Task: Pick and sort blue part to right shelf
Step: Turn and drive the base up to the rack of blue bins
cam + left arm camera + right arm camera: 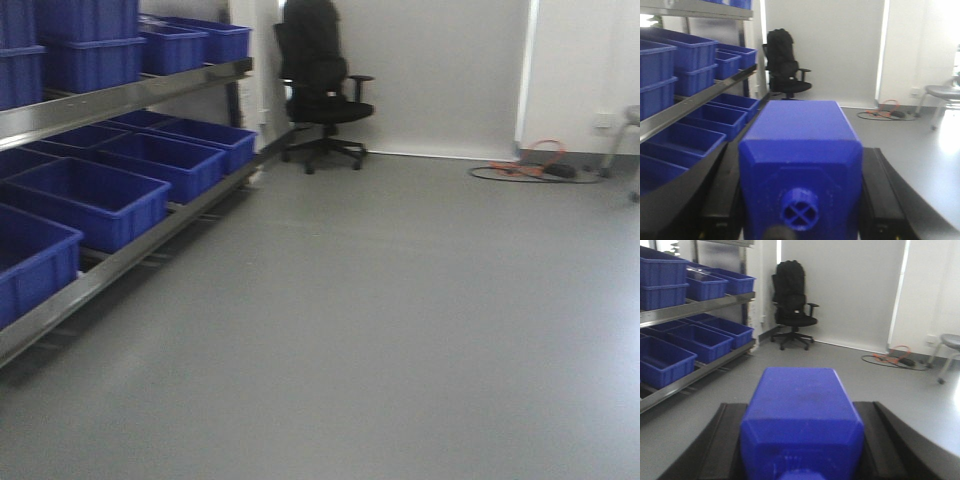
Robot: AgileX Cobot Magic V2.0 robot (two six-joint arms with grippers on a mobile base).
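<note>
In the right wrist view, the blue part (801, 415) is a dark-blue square block with sloped shoulders. It lies lengthwise between my black fingers (730, 440), and its cap end is cut off at the bottom edge. My right gripper (800, 407) is shut on it. My left gripper (800, 150) is shut on a blue block (800, 130) with a small round cross-ribbed knob (799, 209). The right shelf (120, 100), a steel rack holding deep blue bins (95, 200), runs along the left of all views. Neither gripper shows in the front view.
A black office chair (320, 80) stands by the far wall past the rack's end. An orange and black cable coil (535, 165) lies on the floor at the back right. A stool (947, 347) stands at the far right. Grey floor (380, 330) spreads ahead.
</note>
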